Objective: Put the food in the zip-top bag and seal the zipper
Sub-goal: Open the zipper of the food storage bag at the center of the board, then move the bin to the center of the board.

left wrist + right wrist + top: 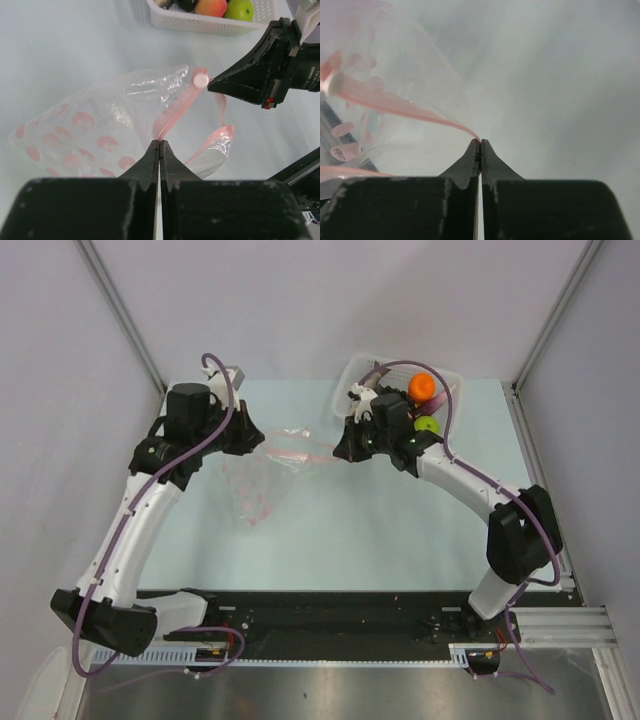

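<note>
**Clear plastic bag pinched at two points, food in the basket**

One left gripper (159,145) has its jaws pressed together on the pink-red zipper (172,117) of the one zip-top bag (262,475). The bag hangs between the two arms above the pale table (400,530), its mouth lifted and gaping. One pale round tab (200,80) sits on the strip beside the right gripper (480,144), whose jaws pinch the strip's end. Farther right, at the back, one white basket (350,375) holds the food. Three pieces are clear: one peach-red fruit (210,7), one green apple (239,9) and one orange ball (421,386). The darker pieces are cut off by the frame's edge.
</note>
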Robot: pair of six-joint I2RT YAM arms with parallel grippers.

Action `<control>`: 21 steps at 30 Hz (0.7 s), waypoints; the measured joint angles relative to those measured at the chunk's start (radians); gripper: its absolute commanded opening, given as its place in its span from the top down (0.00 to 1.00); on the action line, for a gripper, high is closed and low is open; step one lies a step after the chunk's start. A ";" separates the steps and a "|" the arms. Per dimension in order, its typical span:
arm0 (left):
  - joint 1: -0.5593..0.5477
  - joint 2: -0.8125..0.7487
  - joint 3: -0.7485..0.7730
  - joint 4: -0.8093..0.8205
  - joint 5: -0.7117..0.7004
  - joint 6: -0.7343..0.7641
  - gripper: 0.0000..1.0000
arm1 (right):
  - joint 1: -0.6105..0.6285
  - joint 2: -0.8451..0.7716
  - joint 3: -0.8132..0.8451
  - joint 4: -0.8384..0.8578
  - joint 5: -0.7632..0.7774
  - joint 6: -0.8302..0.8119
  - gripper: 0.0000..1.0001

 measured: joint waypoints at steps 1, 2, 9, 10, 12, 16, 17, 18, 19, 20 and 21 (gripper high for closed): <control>0.001 0.006 -0.013 0.009 0.000 0.002 1.00 | -0.002 0.008 0.006 -0.001 -0.007 -0.015 0.87; 0.002 0.013 -0.024 0.021 0.001 0.006 1.00 | -0.005 0.019 0.017 -0.005 -0.016 -0.032 0.82; 0.006 0.075 -0.063 0.117 0.005 -0.003 1.00 | -0.055 0.073 0.145 -0.045 -0.098 -0.156 0.32; 0.006 0.082 -0.066 0.133 0.006 -0.005 1.00 | -0.069 0.079 0.163 -0.049 -0.109 -0.166 0.27; 0.007 0.097 -0.070 0.157 0.009 -0.011 1.00 | -0.106 0.103 0.217 -0.056 -0.129 -0.196 0.24; 0.007 0.128 -0.077 0.196 0.018 -0.022 1.00 | -0.174 0.180 0.333 -0.069 -0.125 -0.283 0.20; 0.007 0.133 -0.078 0.200 0.018 -0.023 1.00 | -0.185 0.198 0.349 -0.069 -0.121 -0.301 0.20; 0.007 0.140 -0.078 0.207 0.018 -0.024 1.00 | -0.197 0.219 0.365 -0.074 -0.115 -0.327 0.20; 0.007 0.145 -0.079 0.213 0.018 -0.029 1.00 | -0.209 0.243 0.381 -0.084 -0.109 -0.351 0.20; 0.007 0.150 -0.080 0.220 0.018 -0.031 1.00 | -0.217 0.267 0.399 -0.093 -0.103 -0.370 0.20; 0.007 0.153 -0.083 0.227 0.017 -0.032 1.00 | -0.225 0.293 0.415 -0.102 -0.095 -0.385 0.20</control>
